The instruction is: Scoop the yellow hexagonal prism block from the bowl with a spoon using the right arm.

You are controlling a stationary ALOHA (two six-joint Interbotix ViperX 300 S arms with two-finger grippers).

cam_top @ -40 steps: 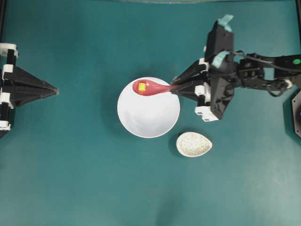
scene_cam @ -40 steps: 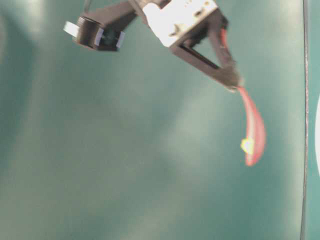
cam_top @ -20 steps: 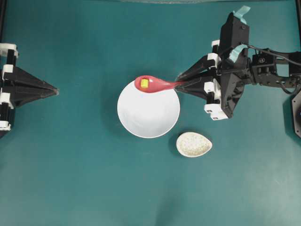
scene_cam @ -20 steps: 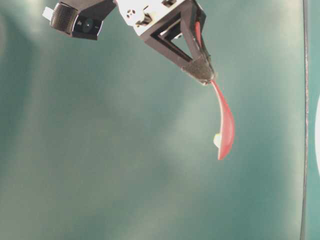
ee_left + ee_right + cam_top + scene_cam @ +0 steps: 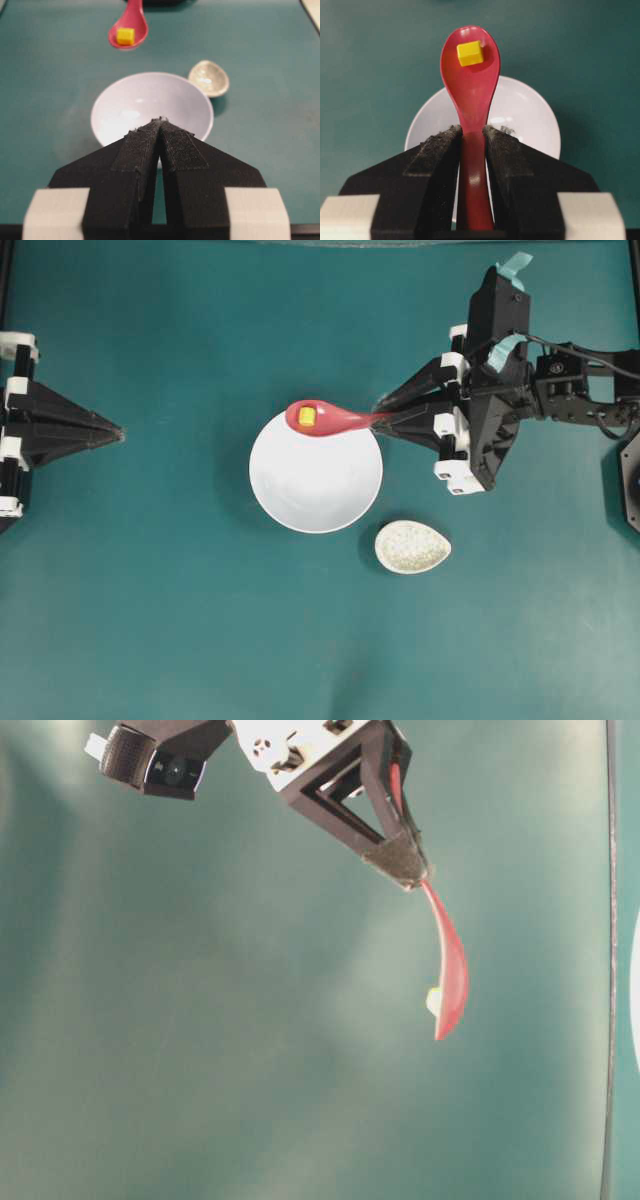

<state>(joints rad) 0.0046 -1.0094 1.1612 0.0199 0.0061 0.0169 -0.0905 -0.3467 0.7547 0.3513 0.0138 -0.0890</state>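
Black right gripper clamps the red spoon by its handle; the yellow block sits in its scoop, raised over the white bowl's twelve o'clock rim. Left gripper rests closed at nine o'clock. Teal tabletop spreads open all round, and a speckled dish lies at four o'clock, seemingly just apart from the bowl.

A teal tabletop fills every view, unevenly lit, its surroundings apparently out of sight.

No legible text (anywhere)
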